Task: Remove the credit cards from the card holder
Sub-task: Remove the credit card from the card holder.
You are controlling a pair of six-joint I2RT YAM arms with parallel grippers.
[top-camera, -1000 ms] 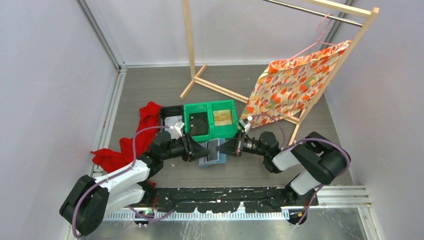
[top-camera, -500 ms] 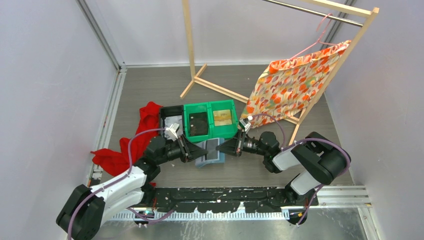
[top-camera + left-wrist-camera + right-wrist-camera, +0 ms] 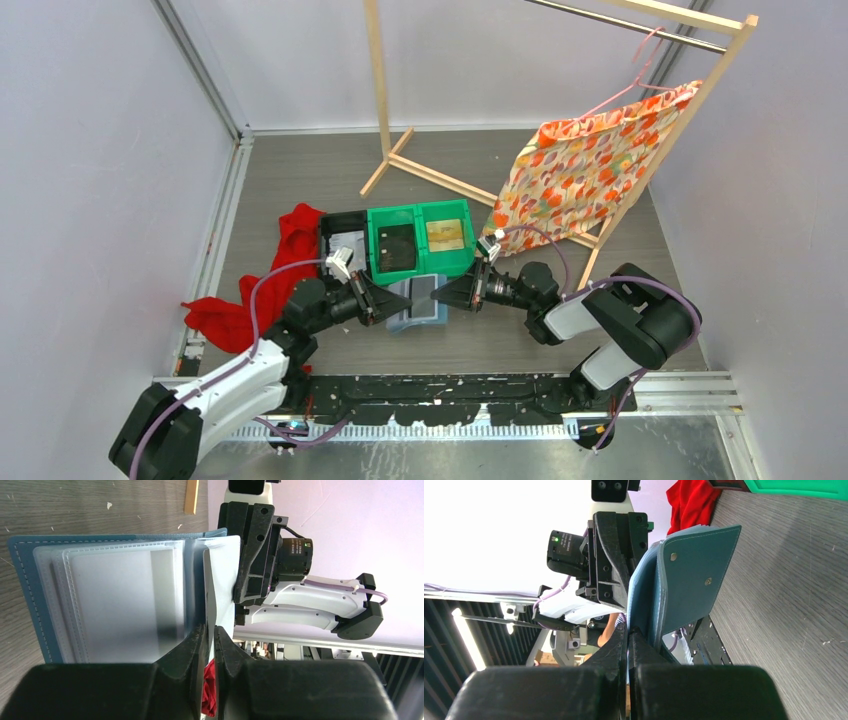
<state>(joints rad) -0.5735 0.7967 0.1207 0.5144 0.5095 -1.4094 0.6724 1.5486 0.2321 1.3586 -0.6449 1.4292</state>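
Here we are low over the wood-grain table (image 3: 300,180), and the card holder (image 3: 30,580) is held open above it, just on the near side of the green bins (image 3: 420,207) and squarely between the two arms. From the left wrist we see its slate-blue cover with a neat line of pale stitching round the edge. Stacked on the cover are frosted, glossy plastic pockets with rounded corners.

The left gripper (image 3: 210,630) has its black, wedge-shaped fingers pressed almost together. They are pinching one thin, pale leaf of the holder, which stands up edge-on like a stiff sheet. We cannot tell what that leaf has in it.

Opposite, the right gripper (image 3: 628,632) is clamped just as tightly on the other half of the cover. It holds that blue flap upright, matte and smooth, with two small round studs and a stitched border showing on its outer face.

Off to the left a soft red cloth (image 3: 295,235) lies crumpled on the table, well apart from the holder.
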